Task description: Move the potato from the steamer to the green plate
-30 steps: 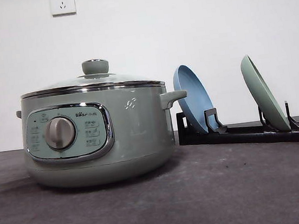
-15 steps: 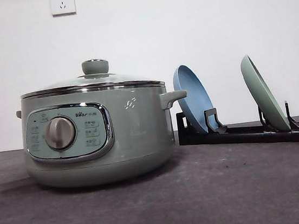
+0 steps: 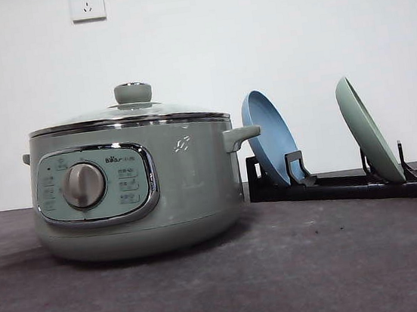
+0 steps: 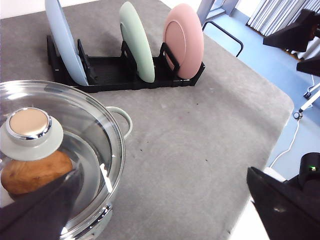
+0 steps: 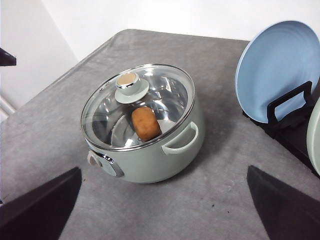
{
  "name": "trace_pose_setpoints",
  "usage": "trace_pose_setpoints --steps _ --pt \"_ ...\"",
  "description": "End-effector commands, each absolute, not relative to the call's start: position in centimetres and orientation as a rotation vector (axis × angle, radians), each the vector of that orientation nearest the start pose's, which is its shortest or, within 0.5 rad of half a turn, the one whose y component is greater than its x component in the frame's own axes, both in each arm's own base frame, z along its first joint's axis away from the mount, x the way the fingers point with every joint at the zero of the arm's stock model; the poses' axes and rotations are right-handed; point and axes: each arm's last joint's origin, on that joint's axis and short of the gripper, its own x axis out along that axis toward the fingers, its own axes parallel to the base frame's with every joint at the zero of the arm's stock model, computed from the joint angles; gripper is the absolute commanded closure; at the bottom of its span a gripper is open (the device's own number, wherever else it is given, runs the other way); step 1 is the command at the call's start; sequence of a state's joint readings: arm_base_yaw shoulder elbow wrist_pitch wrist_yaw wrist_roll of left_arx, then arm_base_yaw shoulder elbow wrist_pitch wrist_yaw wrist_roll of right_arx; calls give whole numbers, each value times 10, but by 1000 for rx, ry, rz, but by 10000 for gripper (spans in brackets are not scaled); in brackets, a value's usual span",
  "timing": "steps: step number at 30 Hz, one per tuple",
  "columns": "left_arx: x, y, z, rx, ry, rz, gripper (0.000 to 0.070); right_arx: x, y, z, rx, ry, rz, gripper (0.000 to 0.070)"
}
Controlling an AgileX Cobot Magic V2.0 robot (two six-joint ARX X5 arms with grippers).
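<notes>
Potato (image 5: 145,123) sits inside the steamer (image 3: 136,188), down on the shiny bottom, and the glass lid (image 5: 137,105) with its round knob (image 3: 133,93) is shut on top of it. The steamer stands on the grey table (image 3: 283,268) toward its left side. Behind it, near the back edge of the table, a black rack (image 3: 349,184) holds plates on their edges: the blue plate (image 3: 269,137) next to the steamer, then the green plate (image 3: 367,129), then a pink plate (image 4: 184,41) at the far end. Nothing has moved in the front view since the earlier pictures; the pot, lid and plates are all in the same spots. That means the job has not really begun. The lid must come off first, and the green plate probably has to come out of the rack and lie flat before the potato can go on it. The left gripper (image 4: 160,210) hangs over the lid and the right gripper (image 5: 165,210) looks down at the pot from farther off. Both claws hold nothing, and their dark tips sit far apart at the picture corners, so they look wide, though the tips are blurry and I am not fully sure.
</notes>
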State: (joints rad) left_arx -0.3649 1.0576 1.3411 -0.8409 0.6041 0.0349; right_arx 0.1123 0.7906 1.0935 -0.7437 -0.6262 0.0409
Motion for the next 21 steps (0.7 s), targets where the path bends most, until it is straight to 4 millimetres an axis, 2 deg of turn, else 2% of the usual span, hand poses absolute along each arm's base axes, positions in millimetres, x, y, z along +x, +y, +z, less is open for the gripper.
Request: trace_pose_setpoints --steps 1,10,15,21 --pt "169 -83 416 -29 544 -969 0 130 32 389 164 436 722 0" --pt "173 -85 411 -35 591 -966 0 135 33 388 227 459 699 0" --pt "175 -86 410 -36 601 -965 0 160 34 386 284 469 623 0" --pt "175 -86 409 -36 605 -965 0 204 34 374 336 493 519 0"
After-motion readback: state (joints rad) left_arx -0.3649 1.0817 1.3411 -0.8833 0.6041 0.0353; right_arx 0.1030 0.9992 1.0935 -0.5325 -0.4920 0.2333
